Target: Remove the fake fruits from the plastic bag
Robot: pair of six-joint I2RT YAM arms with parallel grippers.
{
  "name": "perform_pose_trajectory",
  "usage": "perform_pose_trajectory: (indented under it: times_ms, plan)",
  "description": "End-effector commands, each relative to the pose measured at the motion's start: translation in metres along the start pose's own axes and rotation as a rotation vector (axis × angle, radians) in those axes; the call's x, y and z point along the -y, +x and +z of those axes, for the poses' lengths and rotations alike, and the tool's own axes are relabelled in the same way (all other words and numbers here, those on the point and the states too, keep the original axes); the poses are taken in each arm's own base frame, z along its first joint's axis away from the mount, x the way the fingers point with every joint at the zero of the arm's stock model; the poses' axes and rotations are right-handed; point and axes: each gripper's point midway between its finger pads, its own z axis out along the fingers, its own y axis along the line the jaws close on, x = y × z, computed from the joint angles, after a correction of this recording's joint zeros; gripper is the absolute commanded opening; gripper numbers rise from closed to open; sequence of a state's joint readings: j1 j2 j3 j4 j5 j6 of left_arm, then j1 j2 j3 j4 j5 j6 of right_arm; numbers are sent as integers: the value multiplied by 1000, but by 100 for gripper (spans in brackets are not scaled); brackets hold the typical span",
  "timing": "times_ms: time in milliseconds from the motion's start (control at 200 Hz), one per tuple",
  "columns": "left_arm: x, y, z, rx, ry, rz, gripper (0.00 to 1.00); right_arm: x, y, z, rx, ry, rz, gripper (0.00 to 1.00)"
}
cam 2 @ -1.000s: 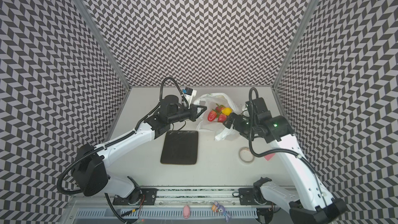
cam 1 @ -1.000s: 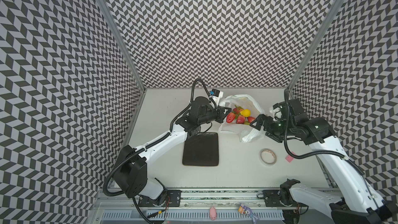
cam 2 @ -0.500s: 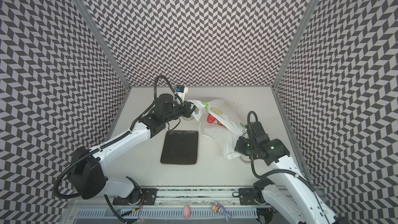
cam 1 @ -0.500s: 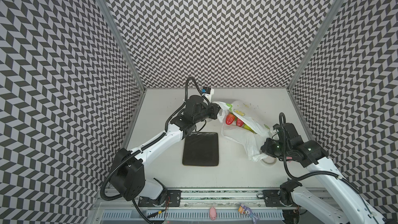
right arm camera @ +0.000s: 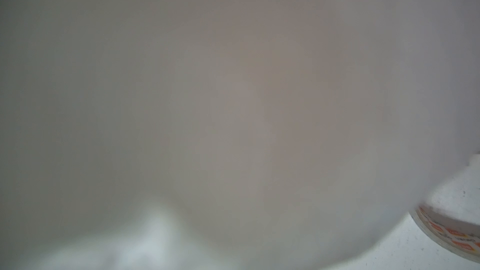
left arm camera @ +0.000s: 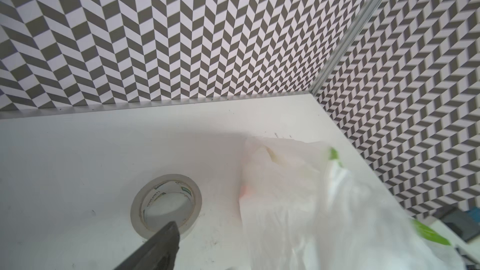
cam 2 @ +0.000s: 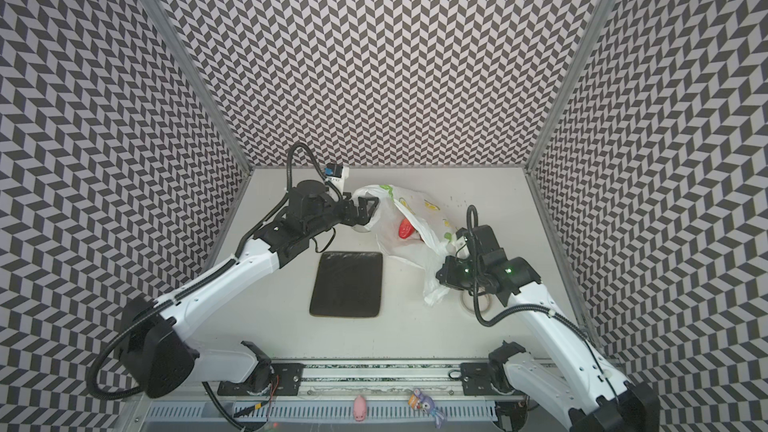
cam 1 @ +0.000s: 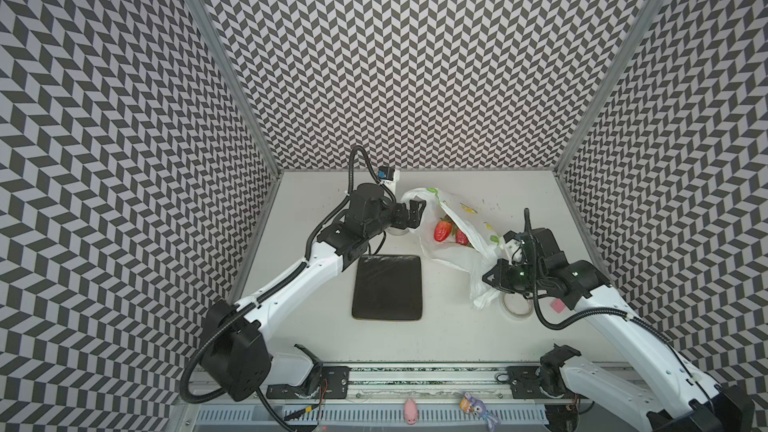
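The left arm [cam 1: 291, 282] was stretched long and low toward the plastic bag [cam 1: 478, 243]. The left gripper [cam 1: 417, 214] stood at the bag's far left edge, with its fingers [cam 1: 418, 204] spread apart and holding nothing. The right arm [cam 1: 623, 322] was bent at the elbow on the right side of the bag. The right gripper [cam 1: 487, 277] was closed on the bunched near corner of the bag.

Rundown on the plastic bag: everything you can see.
The plastic bag is thin, crinkly, translucent white film printed with yellow lemon slices and green leaves. It lies crumpled on the table, stretched between the arms. The right gripper is shut on a bunched part; its loose tail droops beside a tape roll. The open left gripper sits at its far handle loop. Two red strawberries show inside; the right wrist view is mostly pale blur, likely its film.
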State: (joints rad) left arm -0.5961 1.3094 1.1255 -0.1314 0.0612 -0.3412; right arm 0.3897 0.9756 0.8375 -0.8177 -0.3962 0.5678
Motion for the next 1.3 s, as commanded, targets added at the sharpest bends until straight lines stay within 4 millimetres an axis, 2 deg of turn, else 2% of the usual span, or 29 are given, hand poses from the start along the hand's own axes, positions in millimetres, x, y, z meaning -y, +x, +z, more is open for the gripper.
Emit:
perform_pose_trajectory:
  times_ms: [0,100,220,310,421,596,811,951,1091,1297]
  plan:
    - [3,-15,-47,52,-27,18,100,-24,-15,-7,41,-81,-57,0]
    - [5,-14,-80,49,-42,-2,100,-26,-17,-7,47,-87,-57,0]
    - [23,-6,-111,23,-12,-19,95,-28,-19,-6,48,-91,-60,0]
    - [46,7,-121,-19,45,-62,84,-26,-18,-4,42,-92,-68,0]
    - [79,22,-119,-43,109,-64,73,-21,-14,-1,34,-83,-78,0]
    - [121,36,-95,-61,187,-59,67,-13,-9,3,31,-67,-88,0]
    - [142,56,-54,-111,236,-41,53,-3,-7,3,49,-29,-68,0]
    - [146,79,-29,-181,230,-13,45,4,-5,2,50,5,-55,0]
    - [136,99,-4,-245,170,-11,36,2,-4,-2,55,2,-36,0]
    - [131,95,37,-212,171,-48,34,-3,3,-7,37,-31,-7,0]
